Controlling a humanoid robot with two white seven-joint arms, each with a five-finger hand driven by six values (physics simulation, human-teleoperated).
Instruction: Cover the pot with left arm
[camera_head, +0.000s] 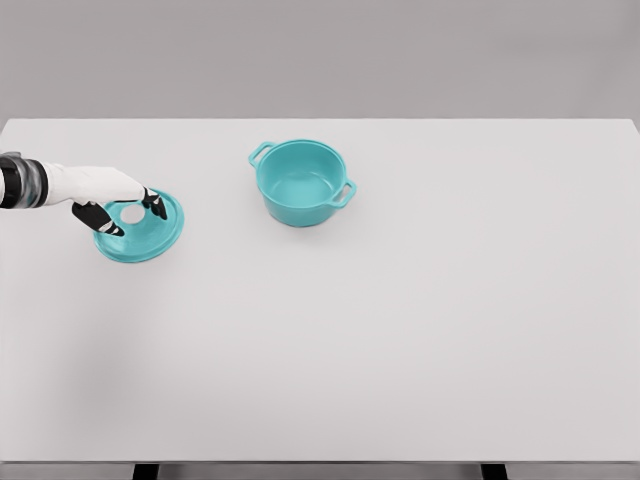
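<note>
**Left hand on the lid, pot standing uncovered**

Reaching in from the left edge of the head view, over the white table (400, 350): the left hand (118, 200), white with dark fingertips, at the end of a white forearm with a dark band near the frame edge. Resting over the teal lid (150, 235), with dark fingers (97, 216) curling down on either side of the lid's pale round knob (132, 213). Appearing to be closing on the knob, one finger to its left and lower side, another at its right; whether squeezing firmly or only touching, impossible to tell at this size.

Lying on the left part of the table, tilted slightly or simply seen at an angle, rim facing the camera: the lid, partly hidden under the hand along its upper left.

Standing upright near the middle of the table, towards the far side and well apart from the lid, to its right: the teal pot (300, 182). Showing an open mouth and bare inside, with two small handles, one at the upper left of the rim and one at the right. Touching nothing but the table.

Not showing anywhere in the view: the right arm.
</note>
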